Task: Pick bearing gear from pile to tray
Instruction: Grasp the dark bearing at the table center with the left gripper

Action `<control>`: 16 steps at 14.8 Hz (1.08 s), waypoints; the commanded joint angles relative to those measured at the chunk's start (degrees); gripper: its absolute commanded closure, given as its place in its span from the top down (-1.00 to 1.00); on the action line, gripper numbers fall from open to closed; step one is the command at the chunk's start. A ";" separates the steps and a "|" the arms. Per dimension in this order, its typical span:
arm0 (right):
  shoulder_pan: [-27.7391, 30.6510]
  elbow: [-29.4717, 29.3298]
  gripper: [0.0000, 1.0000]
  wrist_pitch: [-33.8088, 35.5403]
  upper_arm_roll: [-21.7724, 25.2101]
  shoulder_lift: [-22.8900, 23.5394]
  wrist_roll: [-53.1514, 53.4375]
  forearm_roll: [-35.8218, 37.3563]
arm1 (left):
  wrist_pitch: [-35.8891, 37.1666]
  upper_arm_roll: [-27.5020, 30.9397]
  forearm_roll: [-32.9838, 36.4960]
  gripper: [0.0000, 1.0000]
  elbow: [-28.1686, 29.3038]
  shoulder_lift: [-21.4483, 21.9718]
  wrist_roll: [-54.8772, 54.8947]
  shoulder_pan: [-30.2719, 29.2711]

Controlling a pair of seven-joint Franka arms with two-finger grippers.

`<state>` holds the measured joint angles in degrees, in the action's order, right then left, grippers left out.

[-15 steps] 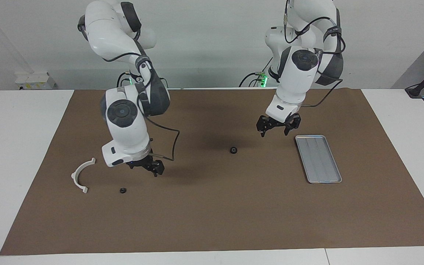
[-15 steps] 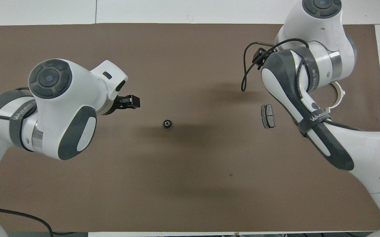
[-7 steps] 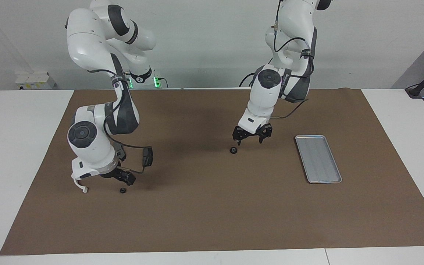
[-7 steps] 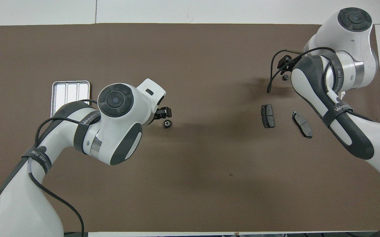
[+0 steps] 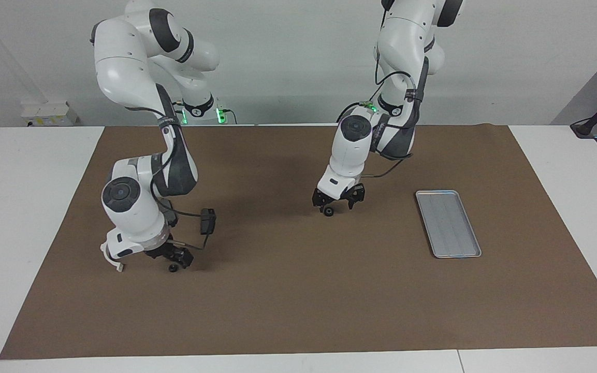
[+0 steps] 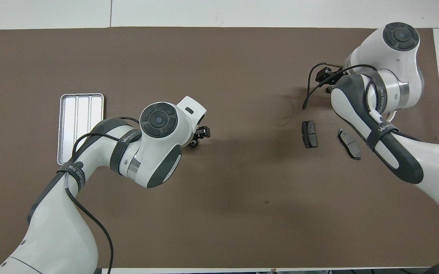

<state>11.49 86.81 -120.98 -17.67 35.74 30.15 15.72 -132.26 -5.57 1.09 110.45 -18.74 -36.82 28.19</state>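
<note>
One small black bearing gear (image 5: 329,211) (image 6: 193,144) lies mid-mat. My left gripper (image 5: 335,206) (image 6: 201,134) is open and low over it, one finger on each side. A second black gear (image 5: 173,268) (image 6: 329,90) lies toward the right arm's end, beside the white half-ring (image 5: 111,259). My right gripper (image 5: 176,258) hangs open just above that gear; in the overhead view the arm hides part of it. The silver tray (image 5: 448,223) (image 6: 81,114) lies bare toward the left arm's end.
Two dark grey brake-pad pieces (image 6: 309,134) (image 6: 349,143) lie on the brown mat nearer to the robots than the second gear. A cable (image 5: 207,220) dangles from the right wrist. White tabletop borders the mat.
The left gripper has swung from beside the tray to the middle gear and dropped over it. The right gripper has lowered onto the gear by the half-ring, uncovering the second brake pad in the overhead view.
</note>
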 commanded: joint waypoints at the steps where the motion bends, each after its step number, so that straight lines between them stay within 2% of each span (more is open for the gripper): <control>1: 0.73 0.82 1.00 -3.55 -0.61 1.00 -0.80 2.91 | -2.38 1.00 1.28 0.98 -1.11 -2.08 -1.32 1.08; 9: 0.82 1.17 0.98 -6.46 -0.61 2.49 -0.89 2.92 | -1.95 1.00 1.45 0.96 -0.68 -2.53 -3.95 2.75; 16: 0.99 1.70 0.64 -6.64 -0.70 2.58 -0.89 2.83 | -2.65 1.18 2.86 0.93 1.43 -2.27 -4.22 2.58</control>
<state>11.53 87.54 -126.16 -17.62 38.27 30.13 17.29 -134.23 -5.26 2.10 110.73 -20.98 -39.73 30.34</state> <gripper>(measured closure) 0.167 0.000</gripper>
